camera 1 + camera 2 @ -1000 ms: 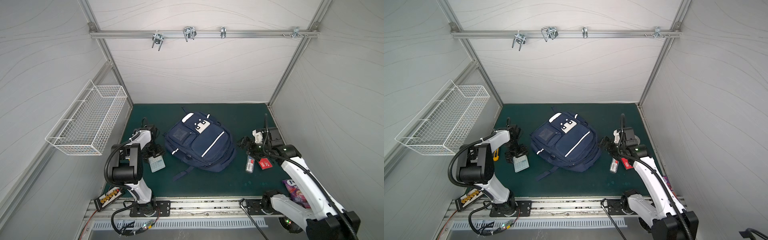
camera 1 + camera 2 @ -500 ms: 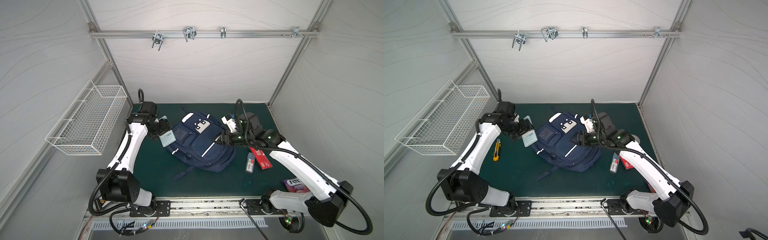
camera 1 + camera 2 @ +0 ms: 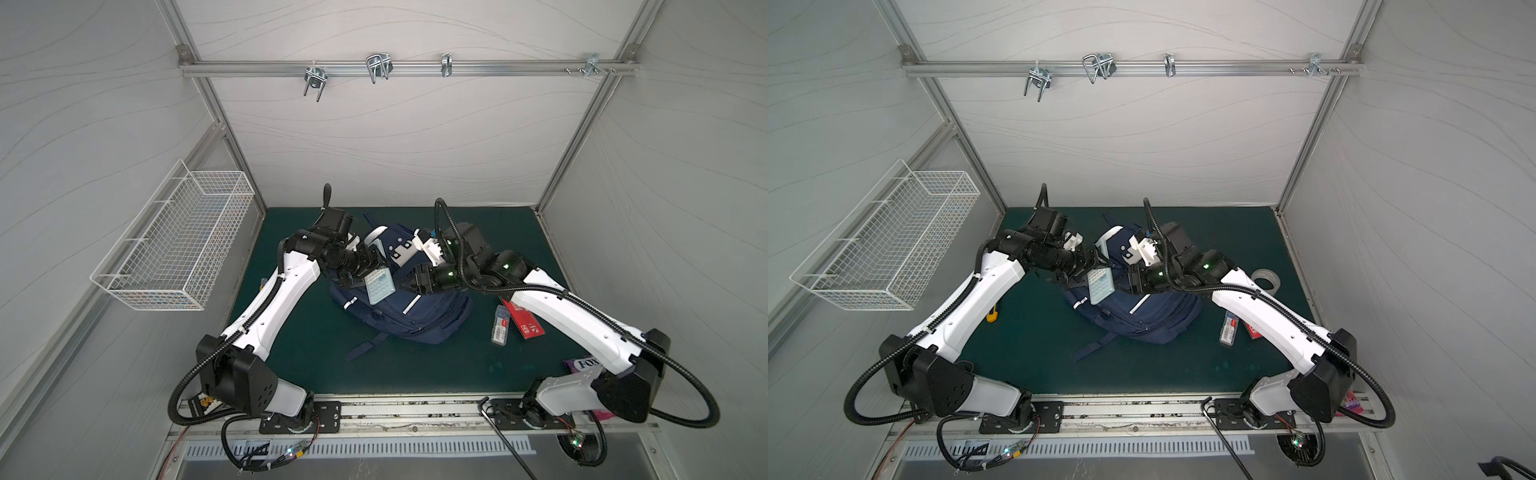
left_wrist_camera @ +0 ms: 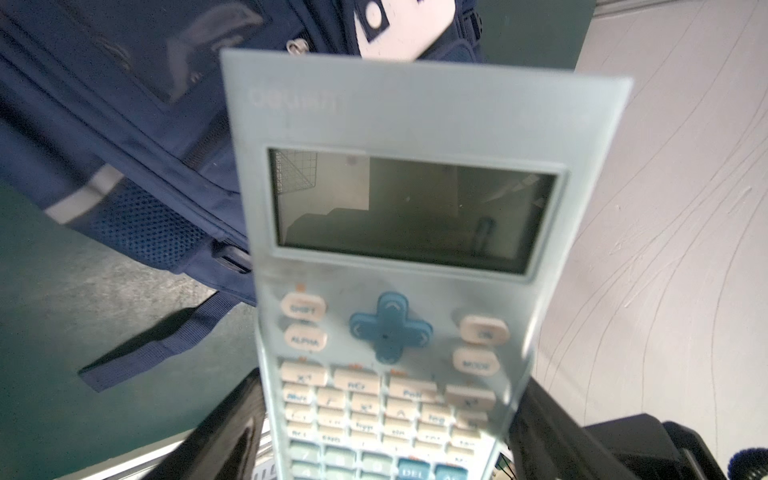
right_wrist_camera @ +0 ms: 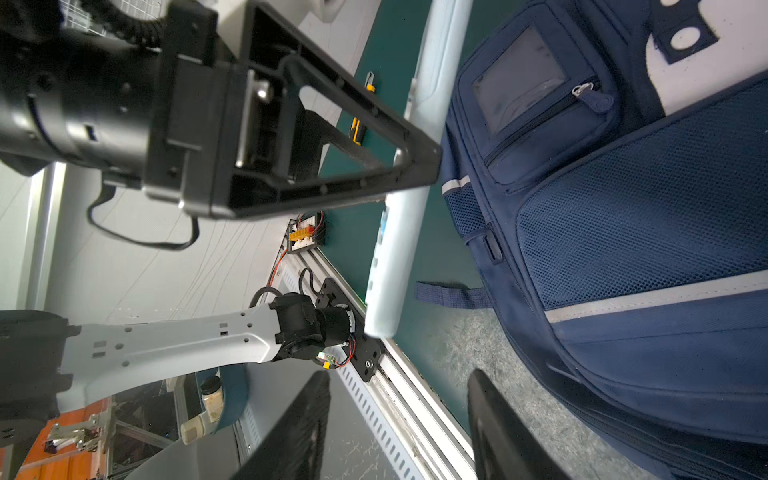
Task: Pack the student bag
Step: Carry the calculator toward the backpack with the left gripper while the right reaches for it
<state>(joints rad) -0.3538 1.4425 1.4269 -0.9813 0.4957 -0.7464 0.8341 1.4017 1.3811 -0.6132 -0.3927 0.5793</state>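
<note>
The student bag (image 3: 419,309) (image 3: 1148,316), navy with white stripes and a dotted white patch, lies flat on the green mat; part of it shows in both wrist views (image 4: 124,137) (image 5: 623,249). My left gripper (image 3: 368,272) (image 3: 1090,270) (image 4: 386,419) is shut on the key end of a light-blue calculator (image 3: 379,286) (image 3: 1100,285) (image 4: 395,216). The calculator hangs tilted above the bag's left front. My right gripper (image 3: 405,284) (image 3: 1126,286) (image 5: 399,415) hovers over the bag facing the calculator's edge (image 5: 399,249). It is open with nothing between its fingers.
On the mat right of the bag lie a red box (image 3: 525,322) and a small clear pack (image 3: 500,326), with a tape roll (image 3: 1266,280) behind. A yellow knife (image 3: 993,316) lies at the left. A wire basket (image 3: 174,249) hangs on the left wall. A purple packet (image 3: 582,365) sits front right.
My left gripper took the calculator off the mat and carried it up over the bag. The right arm swung from the right side to above the bag, and its jaws narrowed.
</note>
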